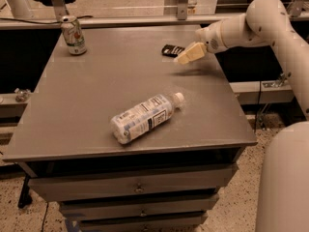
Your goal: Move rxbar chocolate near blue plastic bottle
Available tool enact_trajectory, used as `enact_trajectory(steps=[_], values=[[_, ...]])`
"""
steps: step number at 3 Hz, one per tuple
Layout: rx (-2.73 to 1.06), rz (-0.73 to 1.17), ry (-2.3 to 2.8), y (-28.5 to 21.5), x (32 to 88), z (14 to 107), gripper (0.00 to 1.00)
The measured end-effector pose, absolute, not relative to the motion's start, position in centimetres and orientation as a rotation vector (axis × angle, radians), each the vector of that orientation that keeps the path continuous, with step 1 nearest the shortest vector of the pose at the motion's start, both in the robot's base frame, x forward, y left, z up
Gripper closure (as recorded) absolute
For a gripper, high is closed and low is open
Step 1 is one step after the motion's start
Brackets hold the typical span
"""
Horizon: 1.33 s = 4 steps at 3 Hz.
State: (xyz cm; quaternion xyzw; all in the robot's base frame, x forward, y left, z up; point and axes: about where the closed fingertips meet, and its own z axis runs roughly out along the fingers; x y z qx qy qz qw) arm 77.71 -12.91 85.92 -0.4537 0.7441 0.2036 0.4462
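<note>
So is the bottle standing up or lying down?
Lying down: the blue plastic bottle rests lengthwise on the table, cap pointing right. The hand hovers by the rxbar chocolate farther back.

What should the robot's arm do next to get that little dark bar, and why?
Probably ease the gripper slightly left and down onto the rxbar chocolate. The gripper hovers just at the bar's right end, above the table. The bar lies flat near the far edge, well apart from the blue plastic bottle lying on its side near the front, so it needs grasping first.
</note>
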Motion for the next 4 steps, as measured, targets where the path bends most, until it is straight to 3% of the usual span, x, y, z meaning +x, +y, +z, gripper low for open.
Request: enact_trajectory(steps=[1, 2, 4], values=[[-1.102, 0.501, 1.848, -13.4, 79.3, 84.8, 0.00], [-1.088, 0.506, 1.852, -13.5, 80.0, 83.9, 0.17], [-1.066, 0.518, 1.874, -13.9, 80.3, 82.9, 0.63]])
